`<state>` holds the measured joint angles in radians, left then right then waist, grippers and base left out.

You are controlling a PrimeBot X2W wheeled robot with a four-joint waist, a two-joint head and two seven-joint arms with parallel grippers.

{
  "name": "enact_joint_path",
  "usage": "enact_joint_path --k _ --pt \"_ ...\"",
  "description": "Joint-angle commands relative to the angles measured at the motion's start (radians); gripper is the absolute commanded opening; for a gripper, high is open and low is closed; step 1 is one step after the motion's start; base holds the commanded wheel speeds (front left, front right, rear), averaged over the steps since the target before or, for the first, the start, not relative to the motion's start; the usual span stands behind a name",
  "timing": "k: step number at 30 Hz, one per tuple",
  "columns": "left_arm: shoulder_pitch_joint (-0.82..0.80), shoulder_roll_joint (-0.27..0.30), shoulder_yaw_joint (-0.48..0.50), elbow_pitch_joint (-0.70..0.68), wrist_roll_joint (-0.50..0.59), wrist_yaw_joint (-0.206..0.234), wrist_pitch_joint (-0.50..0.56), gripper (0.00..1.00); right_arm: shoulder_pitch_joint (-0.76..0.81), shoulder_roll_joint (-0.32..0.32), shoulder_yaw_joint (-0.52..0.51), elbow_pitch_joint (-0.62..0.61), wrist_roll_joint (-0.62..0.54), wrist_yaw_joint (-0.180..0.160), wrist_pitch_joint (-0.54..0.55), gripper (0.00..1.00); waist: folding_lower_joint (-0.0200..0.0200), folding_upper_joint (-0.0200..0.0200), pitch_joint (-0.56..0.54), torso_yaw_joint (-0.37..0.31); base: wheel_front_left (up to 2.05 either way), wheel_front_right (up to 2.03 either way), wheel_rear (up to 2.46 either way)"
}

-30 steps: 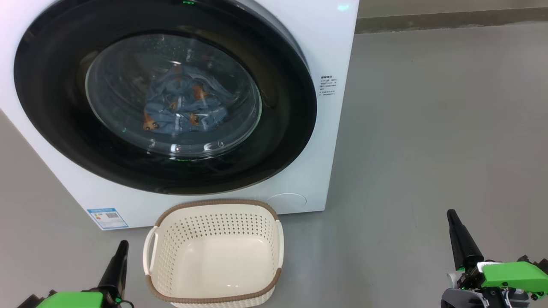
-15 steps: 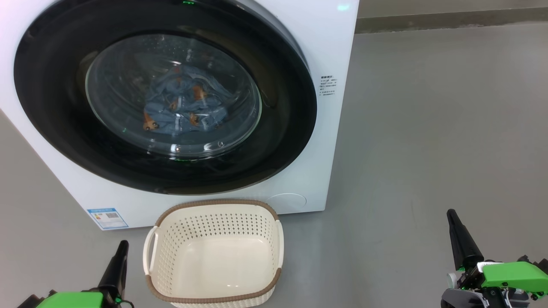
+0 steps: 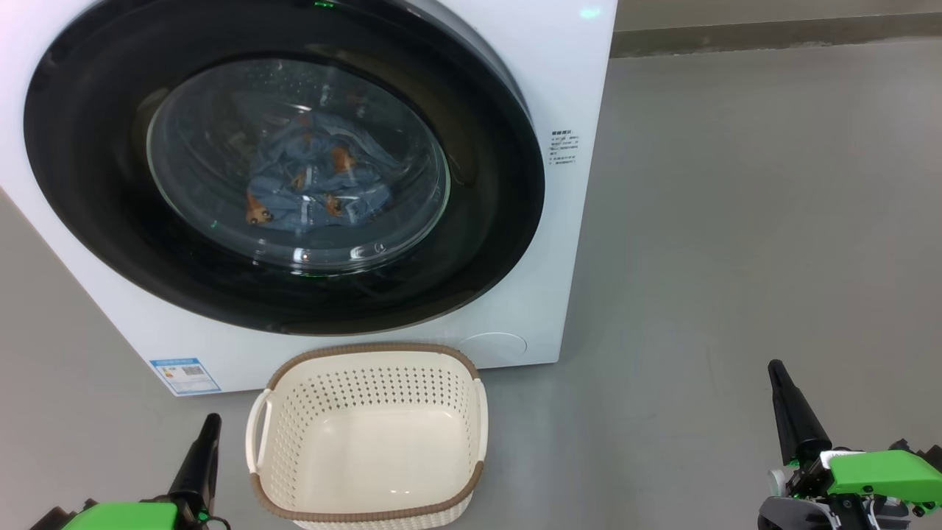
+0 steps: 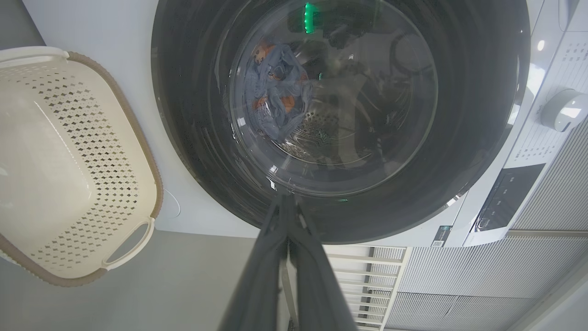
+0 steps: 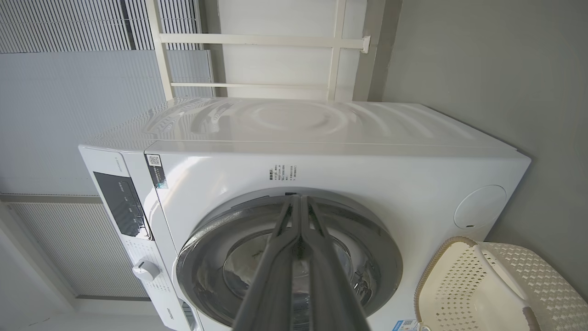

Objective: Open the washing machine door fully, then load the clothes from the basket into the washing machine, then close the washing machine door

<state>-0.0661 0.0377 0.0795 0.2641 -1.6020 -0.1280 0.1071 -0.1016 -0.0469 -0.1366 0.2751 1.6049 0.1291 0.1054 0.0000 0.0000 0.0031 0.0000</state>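
Note:
The white washing machine [image 3: 567, 88] fills the upper left of the head view. Its door [image 3: 103, 243], a glossy black ring around clear glass, lies flat against the front. Behind the glass the light-blue clothes [image 3: 316, 184] with orange figures rest in the drum; the left wrist view shows the clothes [image 4: 275, 105] too. On the floor below the door stands the cream basket [image 3: 368, 434], with nothing inside. My left gripper [image 3: 211, 421] is shut and empty, left of the basket. My right gripper [image 3: 774, 366] is shut and empty, far right, well away from the machine.
Bare grey floor [image 3: 736, 221] stretches to the right of the machine. In the right wrist view, the control panel [image 5: 121, 207] and a dial [image 5: 144, 269] show, with slatted wall panels [image 5: 69, 92] and a white frame [image 5: 257, 41] behind the machine.

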Motion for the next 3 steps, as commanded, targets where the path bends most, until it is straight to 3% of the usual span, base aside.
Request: enact_joint_path --k 1,3 --pt "-0.042 0.013 0.035 -0.019 -0.006 -0.003 0.007 0.0 -0.006 -0.003 0.023 -0.03 0.004 0.002 0.008 0.0 0.0 0.0 0.0 0.0 0.0 0.0 0.0" --pt "-0.042 0.013 0.035 -0.019 -0.006 -0.003 0.007 0.0 -0.006 -0.003 0.023 -0.03 0.004 0.002 0.008 0.0 0.0 0.0 0.0 0.0 0.0 0.0 0.0"
